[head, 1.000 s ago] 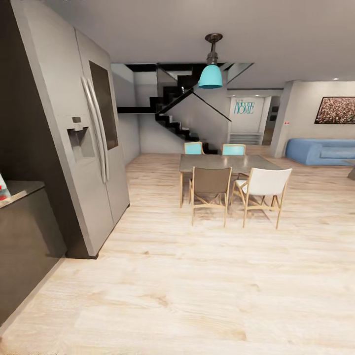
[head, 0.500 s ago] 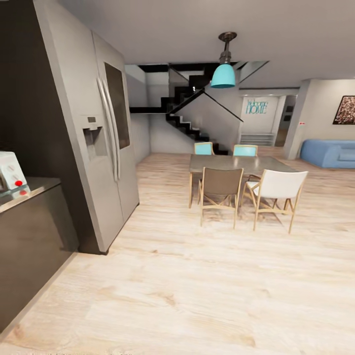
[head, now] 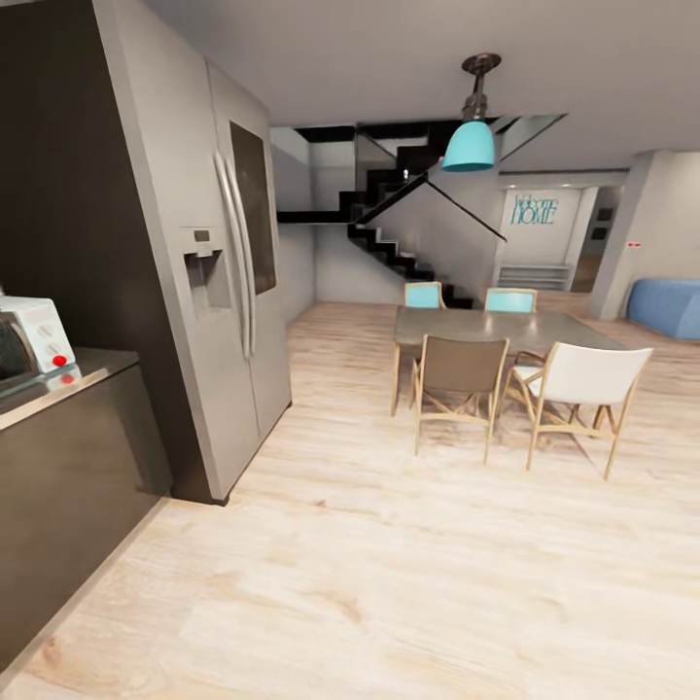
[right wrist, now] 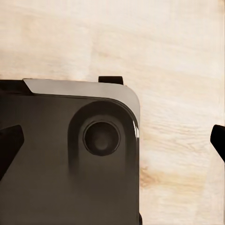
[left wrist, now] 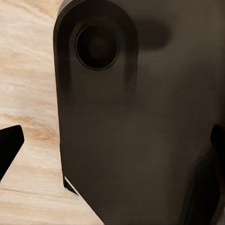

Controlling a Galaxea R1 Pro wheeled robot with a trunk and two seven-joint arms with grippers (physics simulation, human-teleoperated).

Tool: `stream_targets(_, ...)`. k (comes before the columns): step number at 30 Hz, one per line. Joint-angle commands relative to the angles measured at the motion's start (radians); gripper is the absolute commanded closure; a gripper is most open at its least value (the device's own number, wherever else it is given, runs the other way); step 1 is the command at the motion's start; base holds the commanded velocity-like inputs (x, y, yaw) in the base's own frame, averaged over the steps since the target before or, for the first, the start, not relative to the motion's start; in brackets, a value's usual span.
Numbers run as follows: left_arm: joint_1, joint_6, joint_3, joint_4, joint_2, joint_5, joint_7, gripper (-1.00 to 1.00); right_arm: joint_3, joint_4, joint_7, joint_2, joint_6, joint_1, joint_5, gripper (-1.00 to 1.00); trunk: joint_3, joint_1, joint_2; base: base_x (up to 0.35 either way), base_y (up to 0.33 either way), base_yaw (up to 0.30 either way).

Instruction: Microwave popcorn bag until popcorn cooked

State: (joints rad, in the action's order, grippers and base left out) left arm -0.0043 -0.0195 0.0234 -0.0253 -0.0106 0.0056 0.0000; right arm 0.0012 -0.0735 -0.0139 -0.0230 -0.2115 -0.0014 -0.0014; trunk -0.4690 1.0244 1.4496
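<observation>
The pale blue microwave stands at the far left edge of the head view, cut off by the frame, showing white knobs and a red dot. It sits on the grey glossy countertop over dark cabinet fronts. The popcorn bag and the popcorn are out of view. In the left wrist view my left gripper hangs open over the robot's dark base and the wooden floor, with a dark fingertip at each side edge. My right gripper is likewise open, fingertips far apart, nothing between them.
A tall grey fridge stands just beyond the countertop's end. A dining table with several chairs is at centre right under a turquoise lamp. A staircase and a blue sofa lie beyond. Pale wooden floor stretches ahead.
The head camera has swung left, so the whole picture has shifted right. The microwave has come into view at the left edge, and more of the countertop shows.
</observation>
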Motion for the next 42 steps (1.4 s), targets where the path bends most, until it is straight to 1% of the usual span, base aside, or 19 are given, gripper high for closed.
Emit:
stream_targets(1, 0.0, -0.003, 0.002, -0.001, 0.0, 0.001, 0.0, -1.0, 0.0, 0.0, -0.001, 0.0, -0.003, 0.0, 0.0, -1.0, -0.001, 0.001, 0.0, 0.337, 0.0, 0.137)
stream_targets(12, 0.0, -0.005, 0.001, -0.001, 0.0, 0.001, 0.0, -1.0, 0.0, 0.0, -0.002, 0.0, -0.003, 0.0, 0.0, -1.0, -0.001, 0.001, 0.0, 0.339, 0.0, 0.197)
stream_targets(18, 0.0, -0.005, 0.001, -0.001, 0.0, 0.001, 0.0, -1.0, 0.0, 0.0, -0.002, 0.0, -0.003, 0.0, 0.0, -1.0, -0.001, 0.001, 0.0, 0.338, -0.11, 0.251)
stream_targets(42, 0.0, -0.005, 0.001, -0.001, -0.002, 0.001, 0.0, -1.0, 0.0, 0.0, -0.003, 0.0, -0.003, 0.0, 0.0, -1.0, -0.001, 0.001, 0.0, 0.299, -0.206, 0.253)
